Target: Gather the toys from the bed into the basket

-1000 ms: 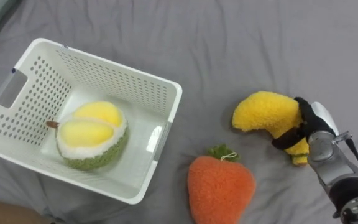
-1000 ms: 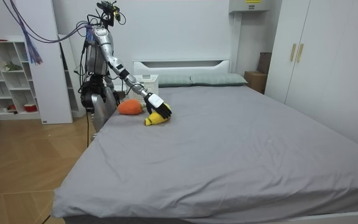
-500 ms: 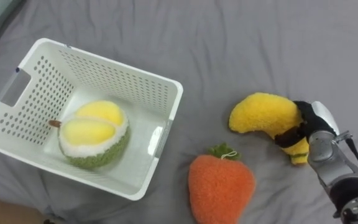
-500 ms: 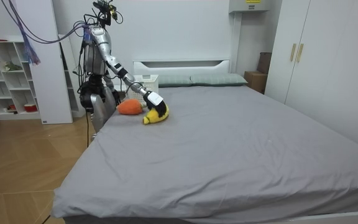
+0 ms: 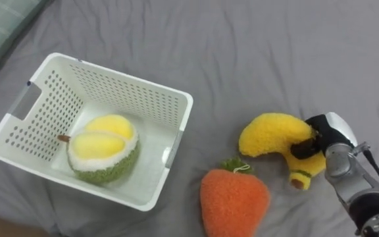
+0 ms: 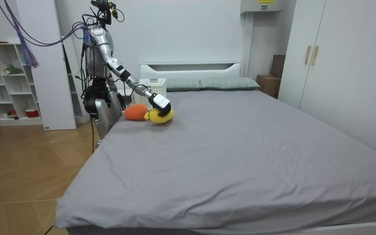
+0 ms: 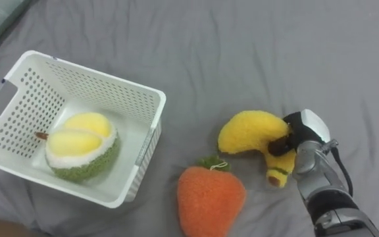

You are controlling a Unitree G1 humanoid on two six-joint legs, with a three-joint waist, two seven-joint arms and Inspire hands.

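A yellow banana plush (image 5: pixel 268 135) lies on the grey bed sheet at the right, next to an orange strawberry plush (image 5: pixel 233 201). My right hand (image 5: pixel 324 131) reaches in from the lower right, and its dark fingers (image 5: pixel 304 148) are curled round the banana's lower part. To the left stands a white perforated basket (image 5: pixel 120 77) with a durian plush (image 5: pixel 104 148) in it. In the room view I stand at the bed's side near its head, right arm stretched out over the mattress to the banana (image 6: pixel 158 116).
A greenish striped pillow (image 5: pixel 5 26) lies at the top left corner, beyond the basket. Open grey sheet (image 5: pixel 275 46) stretches past the toys. In the room view, shelves (image 6: pixel 8 85) stand behind me and a wardrobe (image 6: pixel 338 65) stands at the room view's right.
My right hand's fingers have curled round the banana plush and drawn it toward the strawberry plush. The eye view has shifted a little, too.
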